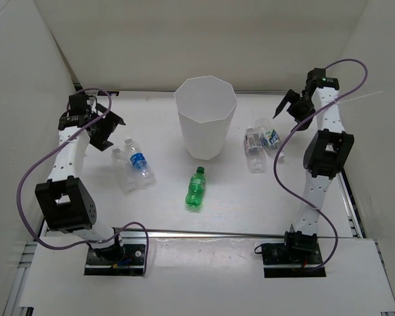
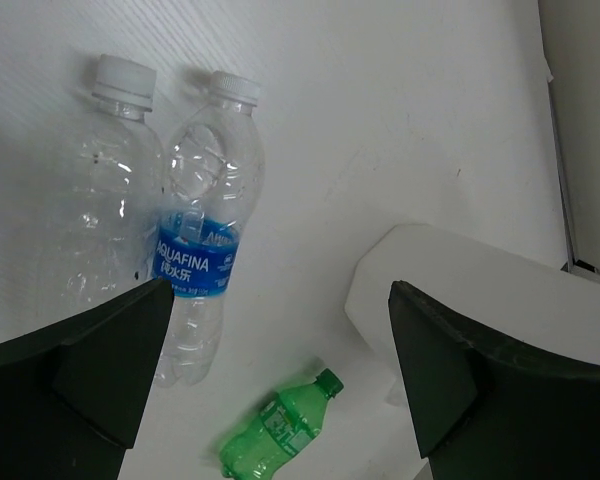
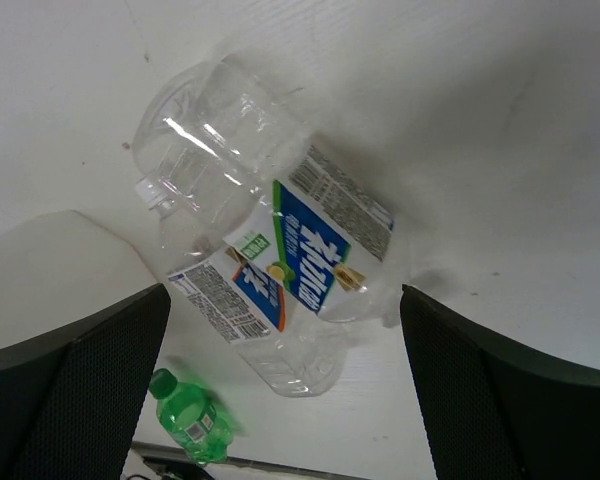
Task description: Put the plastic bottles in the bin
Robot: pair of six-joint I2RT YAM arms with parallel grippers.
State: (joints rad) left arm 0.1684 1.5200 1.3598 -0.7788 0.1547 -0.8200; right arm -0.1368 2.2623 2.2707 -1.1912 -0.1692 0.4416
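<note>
1. Over the left side of the table, my left gripper hangs with its jaws spread as wide as they go and nothing between them.
2. Just nearer me and toward the centre lie two clear bottles side by side, white caps toward the far edge. The unlabelled clear bottle is on the outside, and the Aquafina bottle with its blue label is on the inside. From the wrist view they look to be touching or nearly so.
3. At mid-table toward the near edge, the green bottle lies on its side, apart from the others, cap pointing at the bin.
4. At the centre toward the far edge, the bin stands upright. All five bottles are on the table, so I judge the job to be at its first pick.
5. Right of the bin, close to its foot, two clear labelled bottles lie crossed and touching.
6. Over the far right, my right gripper is also wide open and empty, hovering above that crossed pair.
7. For the next move, I think one arm should descend over a single bottle's body, jaws across its width, close, lift above the rim and let go. The thin walls will probably flex, and the crossed pair may roll.
</note>
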